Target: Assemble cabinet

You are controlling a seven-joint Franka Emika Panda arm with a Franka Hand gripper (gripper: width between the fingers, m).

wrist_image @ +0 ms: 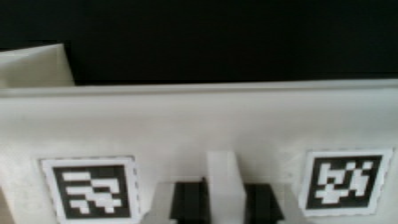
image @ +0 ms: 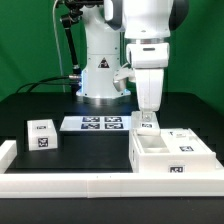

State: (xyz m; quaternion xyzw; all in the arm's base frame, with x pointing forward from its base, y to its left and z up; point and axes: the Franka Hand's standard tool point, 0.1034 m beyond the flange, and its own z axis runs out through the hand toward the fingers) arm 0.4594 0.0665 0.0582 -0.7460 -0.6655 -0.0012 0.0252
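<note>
Since gripper point(image: 147, 117) is clamped on a tagged part point(wrist_image: 196, 125) by its thin rib point(wrist_image: 221, 188), at shell's point(image: 175, 160) far corner, exterior view's right, hold is narrow: part could twist, jam against shell wall.

We see the end effector point(image: 147, 120) poised at the far wall of the cabinet shell point(image: 172, 152), which sits by the worktop's point(image: 30, 115) front edge, toward the corner on the exterior view's right. A smaller tagged block point(image: 42, 135) stands toward the opposite front corner, with the marker board point(image: 98, 123) lying between them, further back.
</note>
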